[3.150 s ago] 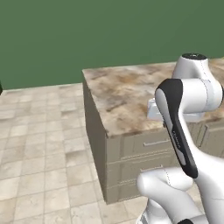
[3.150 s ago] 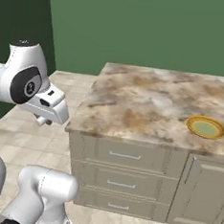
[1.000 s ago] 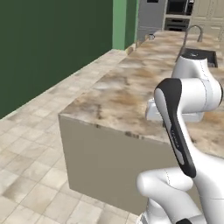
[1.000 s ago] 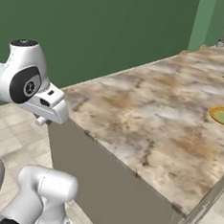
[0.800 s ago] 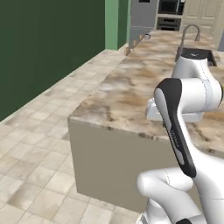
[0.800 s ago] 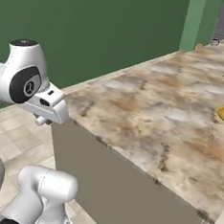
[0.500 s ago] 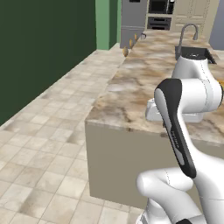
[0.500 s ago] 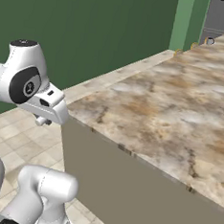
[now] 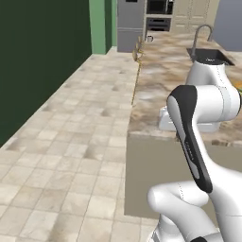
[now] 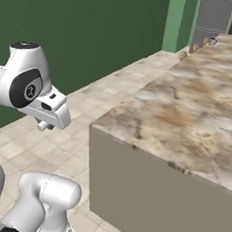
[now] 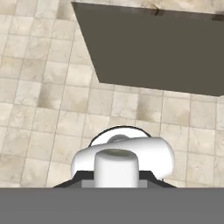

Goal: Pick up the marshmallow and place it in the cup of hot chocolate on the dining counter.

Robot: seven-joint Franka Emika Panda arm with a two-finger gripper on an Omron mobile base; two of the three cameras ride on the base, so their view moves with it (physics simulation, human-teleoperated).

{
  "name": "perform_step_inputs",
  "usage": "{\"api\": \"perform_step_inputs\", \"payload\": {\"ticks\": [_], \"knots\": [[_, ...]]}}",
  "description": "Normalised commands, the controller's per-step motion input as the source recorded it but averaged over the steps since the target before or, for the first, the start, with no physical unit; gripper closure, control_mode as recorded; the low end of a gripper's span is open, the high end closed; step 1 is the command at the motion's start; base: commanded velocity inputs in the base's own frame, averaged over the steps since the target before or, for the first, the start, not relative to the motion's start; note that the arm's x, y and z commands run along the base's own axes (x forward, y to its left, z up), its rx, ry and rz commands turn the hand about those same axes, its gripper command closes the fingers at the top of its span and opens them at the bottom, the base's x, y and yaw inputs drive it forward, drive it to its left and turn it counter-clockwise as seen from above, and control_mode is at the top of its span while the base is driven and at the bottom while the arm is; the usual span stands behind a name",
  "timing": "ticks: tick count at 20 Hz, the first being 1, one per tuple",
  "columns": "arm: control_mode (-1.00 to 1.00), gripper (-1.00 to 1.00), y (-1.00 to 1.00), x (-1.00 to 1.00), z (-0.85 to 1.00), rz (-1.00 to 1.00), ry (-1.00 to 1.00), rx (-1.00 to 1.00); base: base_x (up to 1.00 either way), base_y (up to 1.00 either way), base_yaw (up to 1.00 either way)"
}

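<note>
Here, left to right as the right base view lays it out:

Green wall: runs along the left side and away toward the far appliances.
Tiled floor: a wide lane between the wall and the counter's long left edge, with bar stools along that edge toward the far end.
Gripper: hangs over the floor to the left of the counter's near corner and apart from it, at about the level of the stone top. Its fingers are pressed together, and nothing can be seen between them.
Dining counter: its long axis runs away from the base toward the far end. The near end is a flat grey panel under a thick stone edge. In the hand view, that panel lies across the top with floor tiles below it.
Cup: a tiny pale shape on the counter top at its far end, near the left edge and well apart from the gripper. It is too small to tell which way the handle points or what is inside.
Sink: set into the counter on the right side, with a curved tap standing over it.
</note>
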Motion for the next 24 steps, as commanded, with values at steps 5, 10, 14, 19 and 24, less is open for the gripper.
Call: {"api": "perform_step_inputs", "payload": {"ticks": [5,10,14,19,24], "knots": [[1.00,1.00,0.00,0.00,0.00,0.00,0.00,0.00,0.13,1.00,-0.36],[1.00,1.00,0.00,0.00,0.00,0.00,0.00,0.00,0.24,1.00,-0.46],[1.00,1.00,0.00,0.00,0.00,0.00,0.00,0.00,0.27,1.00,-0.48],[1.00,1.00,0.00,0.00,0.00,0.00,0.00,0.00,0.29,1.00,-0.49],[1.00,1.00,0.00,0.00,0.00,0.00,0.00,0.00,0.30,1.00,-0.49]]}}
